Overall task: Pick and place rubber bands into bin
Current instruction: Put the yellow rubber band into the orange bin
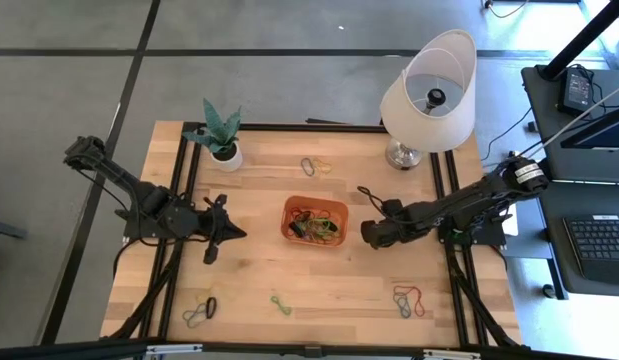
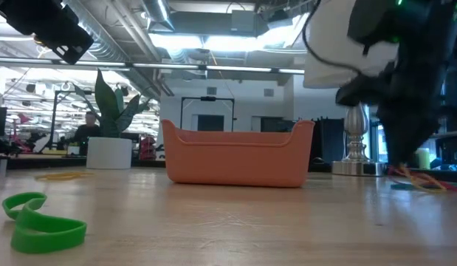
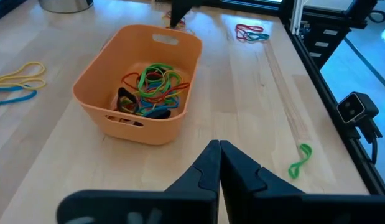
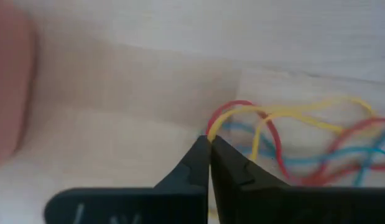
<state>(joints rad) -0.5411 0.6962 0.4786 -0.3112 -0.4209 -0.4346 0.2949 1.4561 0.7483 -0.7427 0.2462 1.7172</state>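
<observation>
The orange bin (image 1: pixel 288 204) (image 2: pixel 235 159) (image 3: pixel 136 127) sits mid-table and holds a tangle of coloured rubber bands (image 1: pixel 317 228) (image 3: pixel 155 87). My right gripper (image 1: pixel 370 236) (image 4: pixel 209 140) (image 3: pixel 178 18) is just off the bin's right end, low over the table, shut on a few bands. My left gripper (image 1: pixel 239 236) (image 3: pixel 218 144) waits shut, left of the bin. Loose bands lie flat on the wood: a green one (image 1: pixel 279 303) (image 2: pixel 43 222) (image 3: pixel 299 160), a red and teal bunch (image 1: pixel 409 300) (image 3: pixel 251 32), a green and black pair (image 1: pixel 201 312), and some near the far edge (image 1: pixel 314 165) (image 3: pixel 18 81). My right gripper pinches a red band and a yellow band (image 4: pixel 212 124) between its two fingertips, at a bend of each loop. The loops, with blue strands (image 4: pixel 304 162) among them, trail away past the fingertips. Whether they are lifted clear of the table I cannot tell.
A white pot with a green plant (image 1: pixel 225 150) stands at the far left of the table, and a white-shaded lamp (image 1: pixel 429 90) with a metal foot (image 1: pixel 402 153) at the far right. Black frame rails run along both sides. A desk with a laptop stands beyond the right edge.
</observation>
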